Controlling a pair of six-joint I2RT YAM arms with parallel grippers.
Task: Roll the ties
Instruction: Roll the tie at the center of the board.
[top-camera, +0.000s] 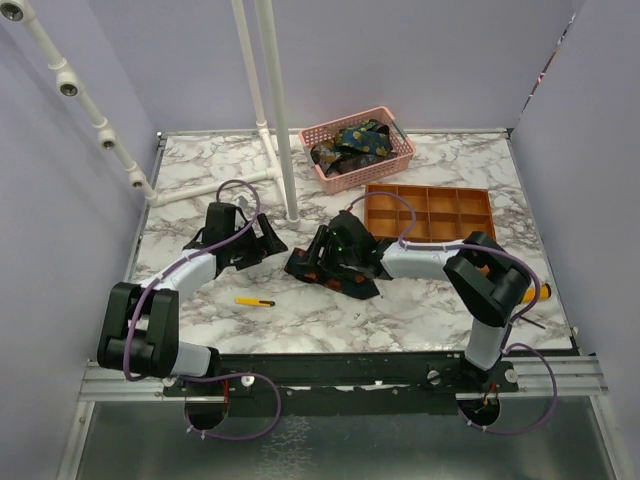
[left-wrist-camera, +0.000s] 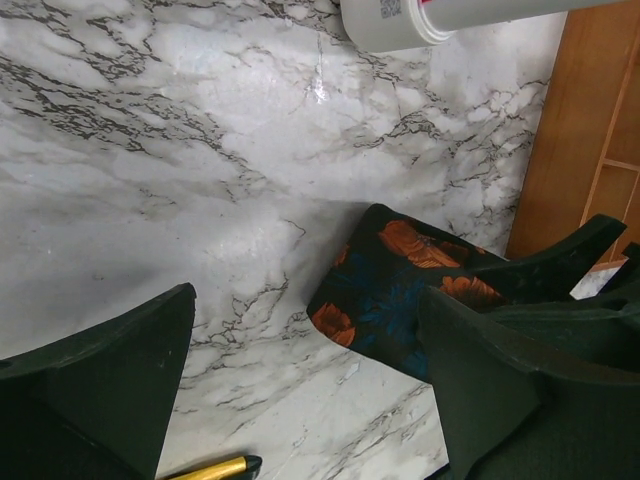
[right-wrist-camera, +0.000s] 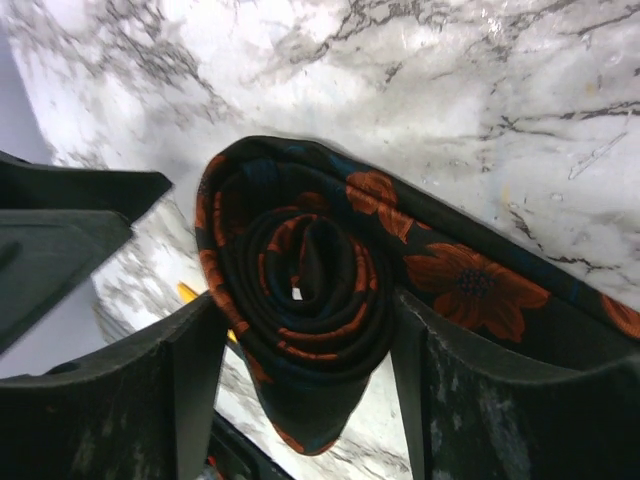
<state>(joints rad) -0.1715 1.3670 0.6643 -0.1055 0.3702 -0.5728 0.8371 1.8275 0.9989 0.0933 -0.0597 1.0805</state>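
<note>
Rolling well along, judging by the coil: tie (right-wrist-camera: 300, 290) wound up mid-table (right-wrist-camera: 480, 70), squeezed between narrowed jaws of right gripper (right-wrist-camera: 305, 335), tail lying flat. Beside the coil, left gripper (left-wrist-camera: 310, 295), wide open, empty. Next, probably: wind in the tail under tension, without loosening the coil.

1. The white pole (top-camera: 281, 130) stands upright just beyond the left end effector (top-camera: 265, 240) and blocks the straight line to the pink basket (top-camera: 372, 174).
2. The orange divided tray (top-camera: 430, 213) hems in the right arm's far side.
3. The rolled tie (right-wrist-camera: 300, 290) fills the right end effector (right-wrist-camera: 305, 320) from finger to finger.
4. The near worktop (top-camera: 400, 310) lies open, with a small yellow tool (top-camera: 255, 301) on it.
</note>
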